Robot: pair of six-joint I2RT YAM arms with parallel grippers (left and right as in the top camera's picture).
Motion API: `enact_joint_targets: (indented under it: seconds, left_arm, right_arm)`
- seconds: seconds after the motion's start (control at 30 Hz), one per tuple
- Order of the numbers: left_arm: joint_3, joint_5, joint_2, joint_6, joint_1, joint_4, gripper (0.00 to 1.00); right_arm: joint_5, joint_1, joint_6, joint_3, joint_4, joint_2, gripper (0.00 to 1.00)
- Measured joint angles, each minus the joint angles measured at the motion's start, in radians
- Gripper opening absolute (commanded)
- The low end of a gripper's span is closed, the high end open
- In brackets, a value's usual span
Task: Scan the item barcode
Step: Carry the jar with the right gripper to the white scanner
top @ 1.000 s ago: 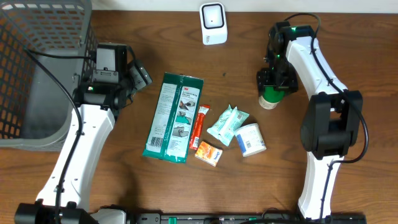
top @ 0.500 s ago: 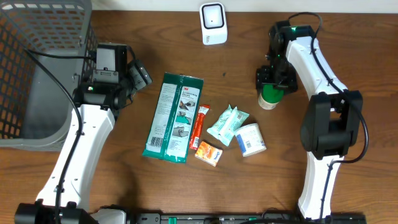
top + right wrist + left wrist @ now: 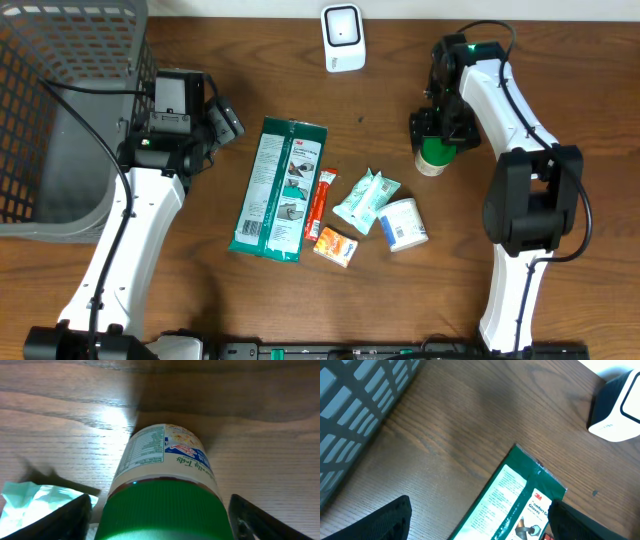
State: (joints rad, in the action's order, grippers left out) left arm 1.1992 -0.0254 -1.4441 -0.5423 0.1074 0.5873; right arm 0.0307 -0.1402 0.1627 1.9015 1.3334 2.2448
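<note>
Right gripper (image 3: 440,138) over jar (image 3: 165,455), shifted slightly toward left edge of overhead view since second ago. Jaws spread, flanking green lid (image 3: 160,510).
Jar unmoved on table (image 3: 400,290), below-right of scanner (image 3: 342,38) in overhead view, well apart from it.
Left gripper (image 3: 480,525) unchanged by green packet (image 3: 280,187), jaws wide apart.
Small packets (image 3: 365,200) undisturbed.

green packet (image 3: 516,499) — "3M", "Comfort Gloves" | jar (image 3: 165,457) label — illegible
</note>
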Motion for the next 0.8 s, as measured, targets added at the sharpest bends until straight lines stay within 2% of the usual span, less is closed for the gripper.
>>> enact_joint_targets:
  seconds: [0.07, 0.27, 0.43, 0.8]
  left_arm:
    - [0.000, 0.000, 0.000, 0.000, 0.000, 0.000, 0.85]
    - [0.000, 0.000, 0.000, 0.000, 0.000, 0.000, 0.85]
    - [0.000, 0.000, 0.000, 0.000, 0.000, 0.000, 0.85]
    - [0.000, 0.000, 0.000, 0.000, 0.000, 0.000, 0.85]
  right_arm:
    - [-0.001, -0.002, -0.004, -0.016, -0.011, 0.000, 0.72]
    - [-0.004, -0.012, -0.011, -0.040, -0.018, 0.000, 0.73]
    - [-0.005, -0.014, -0.017, -0.046, -0.035, 0.000, 0.57]
    - [0.023, -0.014, -0.018, -0.028, -0.006, -0.003, 0.50]
